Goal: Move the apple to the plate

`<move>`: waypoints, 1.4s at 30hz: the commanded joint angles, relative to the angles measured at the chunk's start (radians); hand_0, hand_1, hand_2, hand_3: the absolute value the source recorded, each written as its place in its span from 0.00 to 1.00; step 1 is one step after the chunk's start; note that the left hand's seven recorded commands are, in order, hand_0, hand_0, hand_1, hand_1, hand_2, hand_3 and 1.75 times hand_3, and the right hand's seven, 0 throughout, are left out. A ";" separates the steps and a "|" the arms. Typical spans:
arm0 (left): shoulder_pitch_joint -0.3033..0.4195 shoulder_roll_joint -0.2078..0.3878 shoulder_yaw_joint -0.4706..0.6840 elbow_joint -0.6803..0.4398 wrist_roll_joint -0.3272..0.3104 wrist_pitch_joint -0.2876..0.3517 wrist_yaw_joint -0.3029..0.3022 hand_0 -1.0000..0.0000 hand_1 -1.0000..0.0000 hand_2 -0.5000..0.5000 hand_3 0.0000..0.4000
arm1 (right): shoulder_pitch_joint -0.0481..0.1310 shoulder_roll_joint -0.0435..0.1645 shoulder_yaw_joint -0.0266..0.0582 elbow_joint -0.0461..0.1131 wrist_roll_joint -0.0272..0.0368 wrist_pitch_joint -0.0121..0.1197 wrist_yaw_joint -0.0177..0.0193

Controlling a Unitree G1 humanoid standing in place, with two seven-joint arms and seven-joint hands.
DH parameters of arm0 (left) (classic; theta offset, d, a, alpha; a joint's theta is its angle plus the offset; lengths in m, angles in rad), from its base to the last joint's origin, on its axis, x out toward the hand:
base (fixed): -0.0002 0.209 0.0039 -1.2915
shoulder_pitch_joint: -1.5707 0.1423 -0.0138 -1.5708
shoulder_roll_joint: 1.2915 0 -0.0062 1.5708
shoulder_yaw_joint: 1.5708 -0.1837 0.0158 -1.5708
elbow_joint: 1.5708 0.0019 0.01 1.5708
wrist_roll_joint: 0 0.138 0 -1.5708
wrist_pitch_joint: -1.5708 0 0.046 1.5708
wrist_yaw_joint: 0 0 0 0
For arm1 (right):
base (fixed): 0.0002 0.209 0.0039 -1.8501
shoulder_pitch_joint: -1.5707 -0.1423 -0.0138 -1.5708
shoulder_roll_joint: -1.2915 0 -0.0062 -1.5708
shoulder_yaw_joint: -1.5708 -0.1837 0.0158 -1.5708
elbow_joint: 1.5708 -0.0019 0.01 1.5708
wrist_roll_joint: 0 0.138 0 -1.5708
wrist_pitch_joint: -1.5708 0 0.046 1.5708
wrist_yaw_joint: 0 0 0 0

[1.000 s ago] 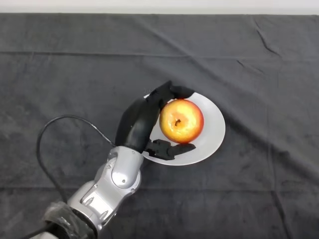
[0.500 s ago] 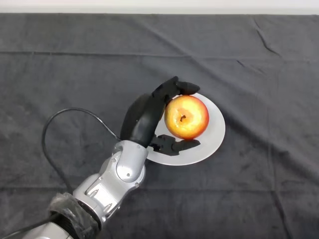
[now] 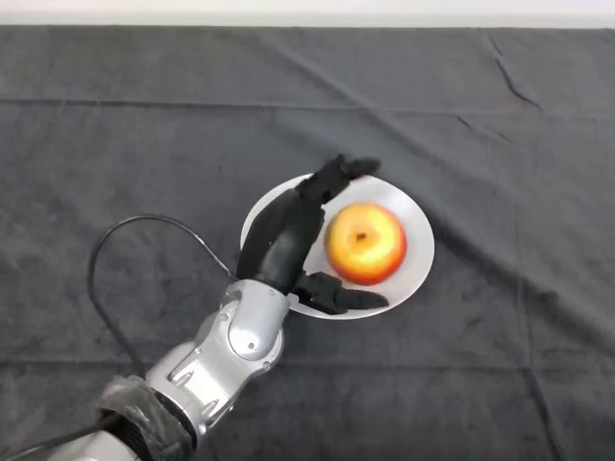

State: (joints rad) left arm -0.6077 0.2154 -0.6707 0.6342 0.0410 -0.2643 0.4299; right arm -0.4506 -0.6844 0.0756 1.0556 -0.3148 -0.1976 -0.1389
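A red and yellow apple (image 3: 365,242) sits on the white plate (image 3: 415,252), stem dimple facing up. My left hand (image 3: 284,235) is over the plate's left part, just left of the apple. Its fingers (image 3: 338,176) reach past the apple's upper left and the thumb (image 3: 344,296) lies below it. The fingers are spread and stand a little apart from the apple, so the hand is open.
A dark cloth (image 3: 500,134) covers the whole table. A pale strip (image 3: 307,12) runs along the far edge.
The hand has opened and let go of the apple, which now rests a little lower and further right on the plate. The arm has shifted slightly right.
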 commanded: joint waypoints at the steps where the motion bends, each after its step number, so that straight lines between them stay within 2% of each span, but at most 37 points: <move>1: -0.051 0.019 -0.019 0.022 -0.007 -0.007 -0.013 1.00 1.00 0.50 0.00 | 0.077 0.029 0.0344 0.065 -0.0270 0.013 0.0035; 11: -0.042 0.056 0.027 -0.016 -0.012 -0.015 -0.027 1.00 1.00 0.50 0.00 | 0.077 0.029 0.0348 0.066 -0.0272 0.012 0.0030; 18: 0.006 0.129 0.111 -0.168 -0.017 0.007 -0.031 1.00 1.00 0.50 0.00 | 0.077 0.030 0.0349 0.065 -0.0269 0.012 0.0029; 23: 0.085 0.214 0.207 -0.306 -0.038 -0.006 -0.047 1.00 1.00 0.50 0.00 | 0.079 0.030 0.0346 0.063 -0.0264 0.013 0.0031; 31: 0.273 0.343 0.409 -0.476 -0.102 -0.077 -0.064 1.00 1.00 0.50 0.00 | 0.082 0.030 0.0337 0.056 -0.0251 0.017 0.0039; 37: 0.410 0.400 0.568 -0.531 -0.161 -0.135 -0.075 1.00 1.00 0.50 0.00 | 0.084 0.030 0.0329 0.051 -0.0241 0.019 0.0048; 42: 0.495 0.415 0.681 -0.549 -0.195 -0.163 -0.080 1.00 1.00 0.50 0.00 | 0.086 0.030 0.0323 0.047 -0.0235 0.021 0.0054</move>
State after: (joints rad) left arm -0.1268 0.5710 0.0001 0.1533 -0.1507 -0.4072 0.3527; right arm -0.4490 -0.6840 0.0799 1.0580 -0.3163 -0.1947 -0.1393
